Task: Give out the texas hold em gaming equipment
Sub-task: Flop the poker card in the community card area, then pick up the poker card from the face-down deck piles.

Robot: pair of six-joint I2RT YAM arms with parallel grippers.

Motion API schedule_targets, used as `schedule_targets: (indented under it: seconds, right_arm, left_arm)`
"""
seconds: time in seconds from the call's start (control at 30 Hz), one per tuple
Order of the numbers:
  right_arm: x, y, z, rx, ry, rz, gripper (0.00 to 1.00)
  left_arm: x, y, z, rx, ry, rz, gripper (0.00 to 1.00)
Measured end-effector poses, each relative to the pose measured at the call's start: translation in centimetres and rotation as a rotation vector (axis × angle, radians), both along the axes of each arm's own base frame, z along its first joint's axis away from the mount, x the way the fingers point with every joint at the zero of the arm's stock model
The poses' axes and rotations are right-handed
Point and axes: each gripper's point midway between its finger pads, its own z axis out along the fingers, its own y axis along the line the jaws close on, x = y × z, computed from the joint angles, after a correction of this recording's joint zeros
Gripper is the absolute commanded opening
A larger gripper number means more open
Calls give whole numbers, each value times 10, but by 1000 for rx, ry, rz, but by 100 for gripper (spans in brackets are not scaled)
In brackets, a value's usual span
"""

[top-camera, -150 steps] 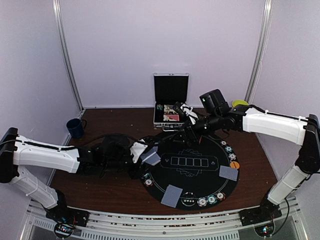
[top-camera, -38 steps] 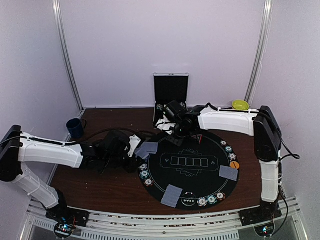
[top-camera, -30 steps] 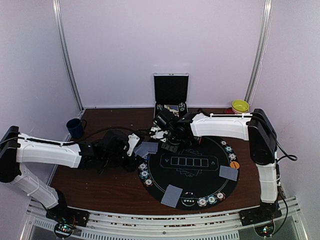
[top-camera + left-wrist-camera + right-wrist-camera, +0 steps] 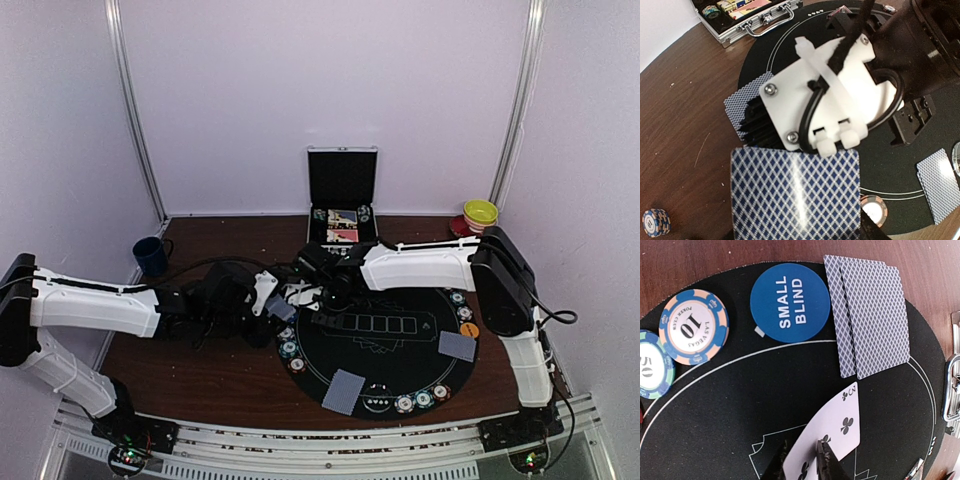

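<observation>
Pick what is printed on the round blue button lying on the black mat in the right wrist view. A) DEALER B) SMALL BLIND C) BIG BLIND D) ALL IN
B: the round blue button reads SMALL BLIND in white letters, lying next to two overlapping grey-blue-backed playing cards.

Open silver case (image 4: pixel 342 180), blue mug (image 4: pixel 150 257), black mat (image 4: pixel 398 358)

We view the whole table from high behind the bases; left wrist sits low and close, facing across the black mat (image 4: pixel 785 50) toward the silver case (image 4: pixel 747 25); right wrist looks straight down, very near, onto playing cards (image 4: pixel 870 315); all share the mat.
</observation>
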Motion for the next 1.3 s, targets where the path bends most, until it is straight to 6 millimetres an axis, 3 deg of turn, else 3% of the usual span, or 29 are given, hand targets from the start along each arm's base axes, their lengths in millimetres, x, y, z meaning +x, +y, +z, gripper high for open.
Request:
schedule_targets:
  seconds: [0.57,0.87,1.0,1.2,1.3]
  right_arm:
    - [-11,-2,-4,9,82,15,56]
    - [-17,-9,6,16,138,-7,64]
    - [-11,-15,39,74,133,-22,65]
    - [6,-23,109,253,111,-74,65]
    - [9,-23,125,352,170,-92,64]
  left_arm:
    - [-4,-3,-1,-6,12,-18,53]
    - [-4,-5,4,-23,1,-23,53]
    - [-2,-5,6,-25,-5,-16,53]
    - [-2,-5,5,-24,-5,-24,53]
    - [-3,-9,6,-33,-7,-45,53]
